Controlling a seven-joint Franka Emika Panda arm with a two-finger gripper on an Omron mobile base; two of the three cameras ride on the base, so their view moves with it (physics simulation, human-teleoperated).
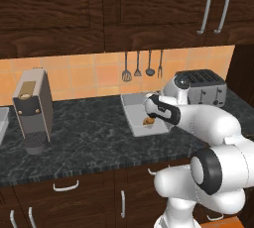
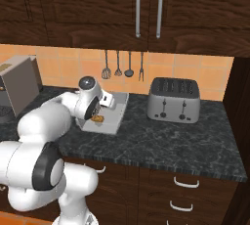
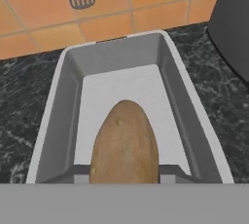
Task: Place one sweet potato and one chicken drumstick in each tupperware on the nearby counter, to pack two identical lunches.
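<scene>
Your main risk here is letting the sweet potato [image 3: 125, 142] go at the wrong spot: it hangs over the near end of the tupperware [image 3: 68, 101], close to the near wall, so a release from here could land it on that rim and tip it out onto the counter [image 3: 24, 96]. Because it is rounded, I'd also expect it to roll once it touches the tray floor. A drop from any height could nudge the light tray toward the toaster [image 2: 174, 100], which stands just beside the tray on its far-right side.

You are holding the sweet potato in the gripper [image 1: 149, 121]; it runs lengthwise out from between the jaws toward the tray's far wall, and the jaws appear pinched on its near end, though the fingertips themselves are hidden behind it. From the base views, the potato sits above the tray's front half. The tray's floor is bare.
</scene>
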